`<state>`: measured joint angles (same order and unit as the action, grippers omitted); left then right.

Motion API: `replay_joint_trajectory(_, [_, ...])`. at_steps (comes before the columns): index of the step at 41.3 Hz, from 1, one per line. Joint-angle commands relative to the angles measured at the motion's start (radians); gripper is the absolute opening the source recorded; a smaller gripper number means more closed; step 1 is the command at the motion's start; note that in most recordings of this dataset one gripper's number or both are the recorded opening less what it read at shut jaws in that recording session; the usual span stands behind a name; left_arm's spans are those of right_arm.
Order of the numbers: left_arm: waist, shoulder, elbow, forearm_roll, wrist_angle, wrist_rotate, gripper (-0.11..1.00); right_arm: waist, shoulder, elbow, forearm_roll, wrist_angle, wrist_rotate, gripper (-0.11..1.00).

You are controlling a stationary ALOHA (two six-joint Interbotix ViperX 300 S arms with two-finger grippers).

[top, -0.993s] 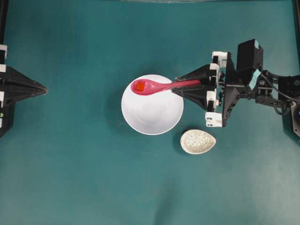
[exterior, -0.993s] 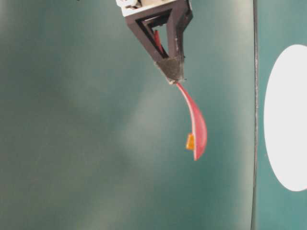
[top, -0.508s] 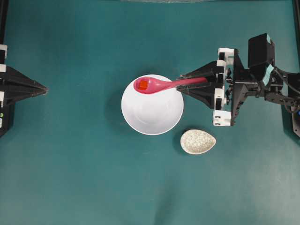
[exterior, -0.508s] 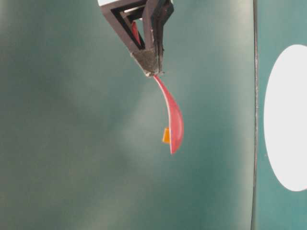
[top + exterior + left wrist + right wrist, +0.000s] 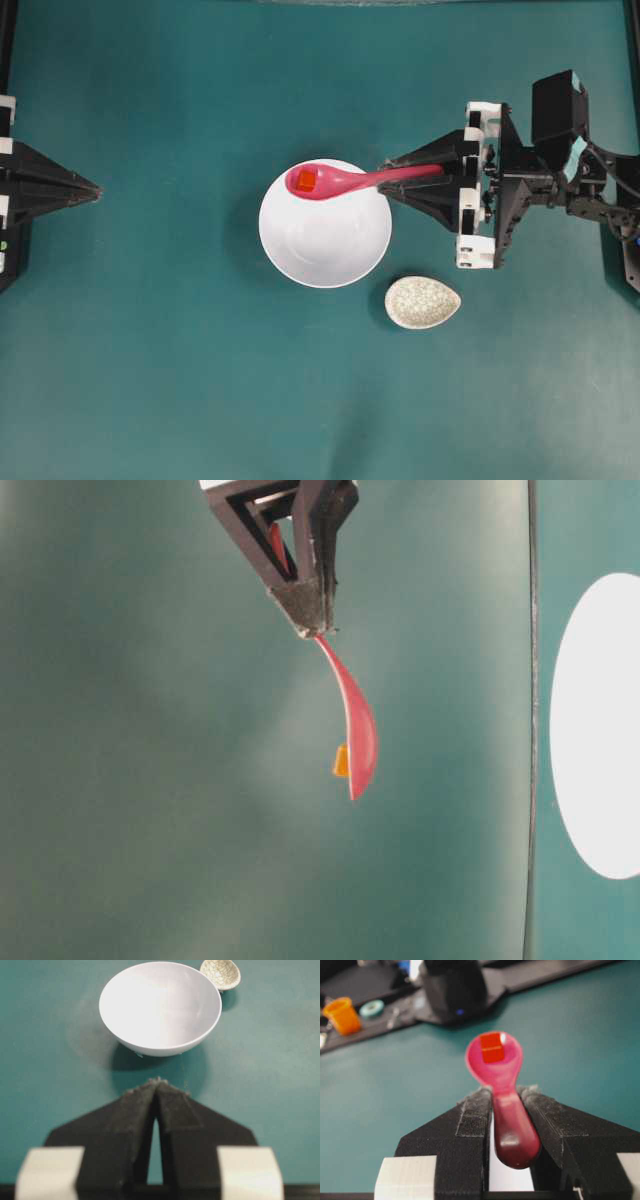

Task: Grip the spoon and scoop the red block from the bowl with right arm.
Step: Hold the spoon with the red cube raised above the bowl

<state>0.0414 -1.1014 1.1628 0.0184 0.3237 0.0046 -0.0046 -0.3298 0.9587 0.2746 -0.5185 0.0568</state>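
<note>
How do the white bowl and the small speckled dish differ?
The bowl is large, round and plain glossy white; the speckled dish is much smaller, egg-shaped and crackle-patterned grey-beige. The spoon with the red block hangs over the bowl, not over the dish. Both rest on the table, apart.

Table-level view: bowl [image 5: 597, 725] cut by right edge; right wrist view: background clutter blurred.

right claw [image 5: 392, 178]: clamped, raised | left claw [image 5: 95, 188]: closed, idle
</note>
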Motion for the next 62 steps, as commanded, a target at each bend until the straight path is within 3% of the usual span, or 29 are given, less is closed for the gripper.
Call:
replay_joint_trajectory(1, [0.002,0.011,-0.018,0.002,-0.006,0.000,0.00,0.003,-0.018,-0.014,-0.002,-0.009,-0.003,0.25])
replay_joint_trajectory(62, [0.002,0.012,-0.009,0.002,-0.006,-0.008,0.00,0.003,-0.032,-0.009,0.005,-0.009,0.003,0.25])
